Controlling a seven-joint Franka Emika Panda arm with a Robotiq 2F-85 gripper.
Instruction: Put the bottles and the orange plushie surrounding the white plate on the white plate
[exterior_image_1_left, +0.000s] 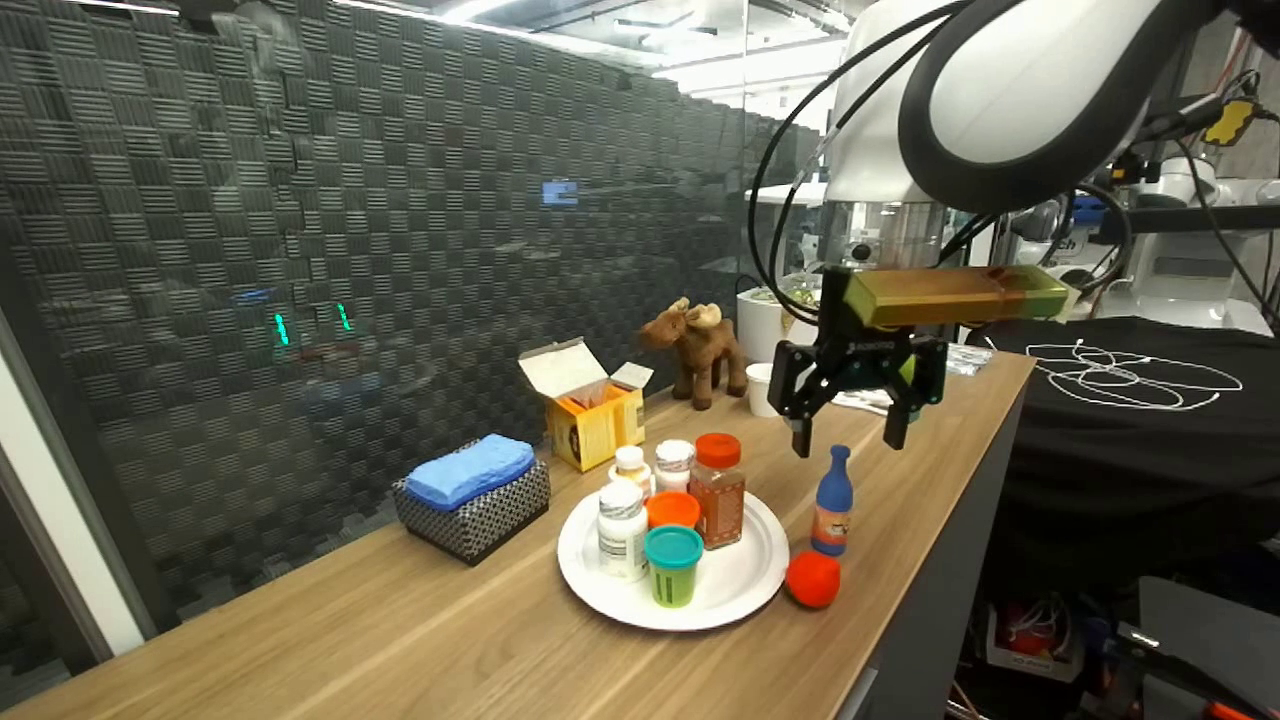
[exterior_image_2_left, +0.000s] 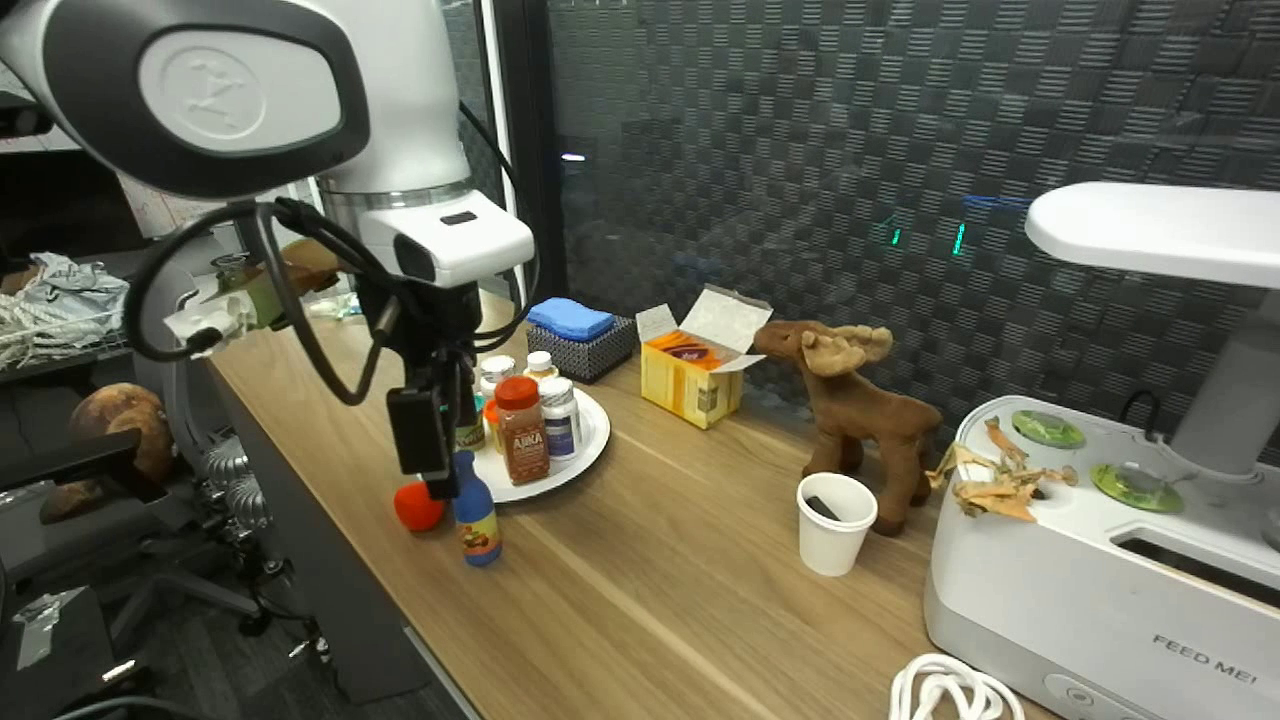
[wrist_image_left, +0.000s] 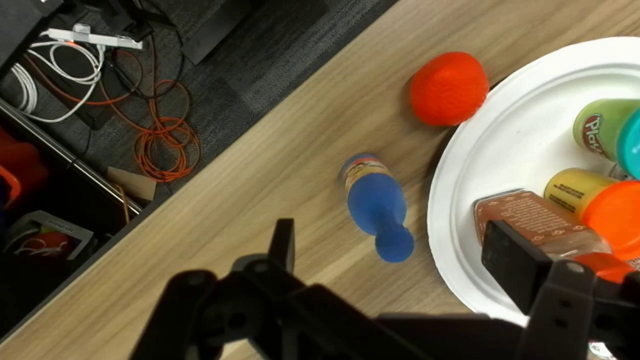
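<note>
The white plate bears white-capped bottles, a red-capped brown jar, an orange-lidded tub and a green tub with a teal lid. A blue bottle stands upright on the table beside the plate, also seen in the wrist view. The orange plushie, round and red-orange, lies on the table against or very near the plate's rim. My gripper is open and empty above the blue bottle, whose top lies between the fingertips in the wrist view. One finger partly hides the brown jar there.
A yellow carton with open flaps, a brown moose plushie, a white cup and a white planter stand along the wall side. A patterned black box holds a blue cloth. The table's edge runs near the blue bottle.
</note>
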